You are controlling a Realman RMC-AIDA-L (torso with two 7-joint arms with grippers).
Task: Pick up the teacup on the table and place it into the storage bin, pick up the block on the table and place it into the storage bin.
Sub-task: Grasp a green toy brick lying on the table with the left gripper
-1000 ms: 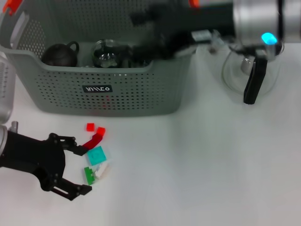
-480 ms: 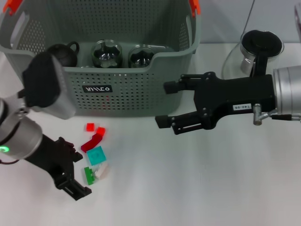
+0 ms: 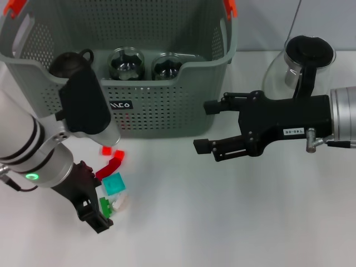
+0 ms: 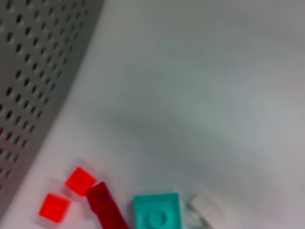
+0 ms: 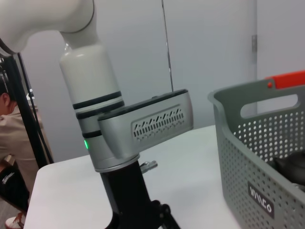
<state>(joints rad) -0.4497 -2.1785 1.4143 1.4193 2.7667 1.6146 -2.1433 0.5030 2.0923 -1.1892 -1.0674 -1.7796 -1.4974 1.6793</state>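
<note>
Where blocks (image 3: 114, 183) lie—left gripper (image 3: 95, 214) (beside).

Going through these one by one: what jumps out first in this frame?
The large grey-green storage bin at the back of the table, already holding a dark teapot and two glass cups. In front of it, the left gripper reaches down at a cluster of coloured blocks, while the open right gripper hovers beside the bin.

One bin (image 3: 167, 105); two teacups (image 3: 126, 63); six blocks (image 3: 114, 183).
</note>
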